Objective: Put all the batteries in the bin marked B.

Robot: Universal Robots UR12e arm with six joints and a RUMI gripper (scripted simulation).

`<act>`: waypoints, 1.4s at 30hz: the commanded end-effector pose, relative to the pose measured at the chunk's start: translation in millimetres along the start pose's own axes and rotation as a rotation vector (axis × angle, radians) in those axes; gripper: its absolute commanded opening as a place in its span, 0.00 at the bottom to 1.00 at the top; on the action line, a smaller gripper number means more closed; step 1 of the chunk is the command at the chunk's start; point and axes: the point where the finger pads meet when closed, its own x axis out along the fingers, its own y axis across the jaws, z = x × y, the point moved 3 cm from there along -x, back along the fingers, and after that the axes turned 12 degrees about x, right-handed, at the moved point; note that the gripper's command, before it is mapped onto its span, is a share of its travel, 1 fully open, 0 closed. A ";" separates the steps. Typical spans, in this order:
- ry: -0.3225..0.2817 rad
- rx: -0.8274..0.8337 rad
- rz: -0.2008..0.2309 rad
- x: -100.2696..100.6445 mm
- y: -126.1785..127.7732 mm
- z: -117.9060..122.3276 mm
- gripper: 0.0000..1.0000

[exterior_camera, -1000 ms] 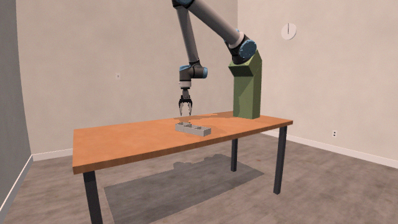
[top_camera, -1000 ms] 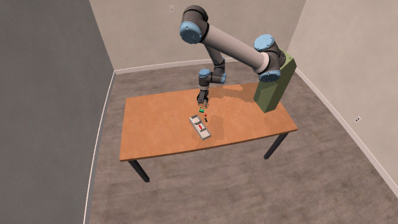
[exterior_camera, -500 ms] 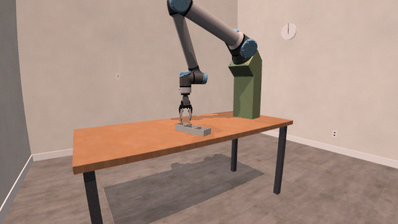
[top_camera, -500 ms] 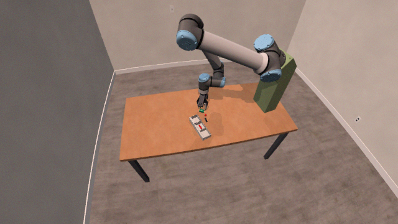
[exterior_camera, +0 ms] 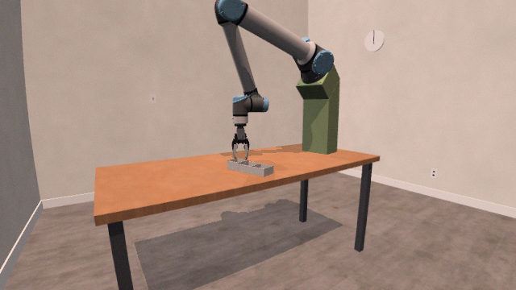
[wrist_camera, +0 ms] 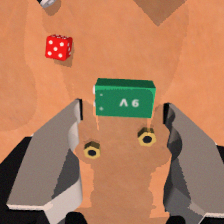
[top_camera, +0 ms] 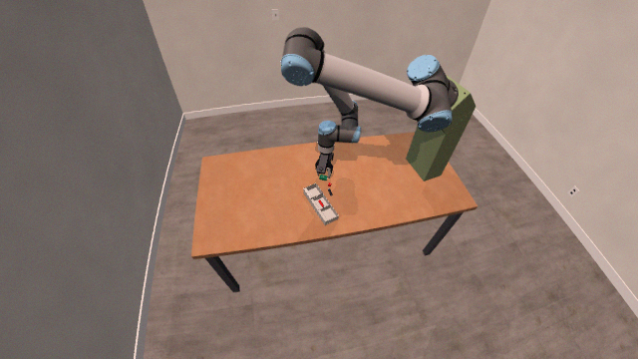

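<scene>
green battery (wrist_camera: 124, 99) lies between the open, empty gripper (wrist_camera: 122, 145) fingers.

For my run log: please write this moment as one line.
claw: open, empty | position: low above green battery | bin: upright, red item inside | red die: on table

Green 9V battery (wrist_camera: 125, 98) lies flat on table (wrist_camera: 190, 55).
</scene>
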 end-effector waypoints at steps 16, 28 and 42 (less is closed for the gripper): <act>0.000 0.000 0.001 9.3 -0.1 -0.1 0.41; 0.000 0.000 0.001 9.2 -0.1 -0.1 0.00; 0.000 0.000 0.001 9.2 -0.1 -0.1 0.00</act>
